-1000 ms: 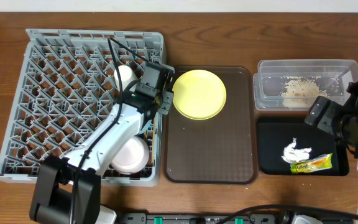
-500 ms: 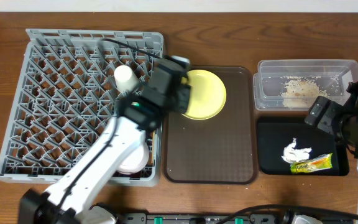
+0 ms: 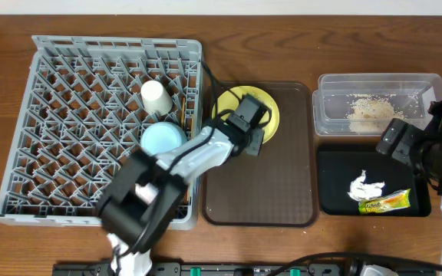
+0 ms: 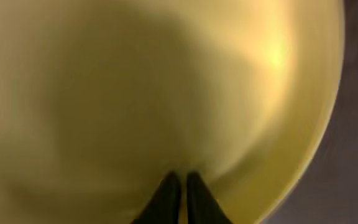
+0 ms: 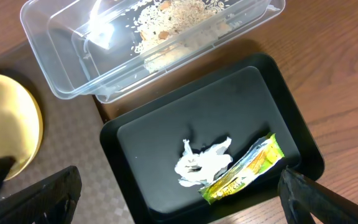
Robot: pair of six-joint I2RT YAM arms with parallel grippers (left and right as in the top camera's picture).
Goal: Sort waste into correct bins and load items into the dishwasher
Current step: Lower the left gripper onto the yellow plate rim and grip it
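The left gripper [image 4: 180, 186], jaws pinched narrow, is pointing onto the yellow plate [image 3: 273, 107] at the brown tray's [image 3: 259, 192] twelve o'clock end, apparently seeking a hold to carry it to the dish rack [image 3: 67, 115] at nine o'clock. The right gripper [image 5: 179, 180] is hanging wide apart, empty, above the black tray [image 5: 160, 149].

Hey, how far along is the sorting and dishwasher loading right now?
Done: food scraps sit in the clear tub; tissue and wrapper in the black tray; white cup and blue bowl in the dish rack. In hand: left gripper, shut, at the yellow plate. Left: racking that plate; white bowl and chopsticks not visible.
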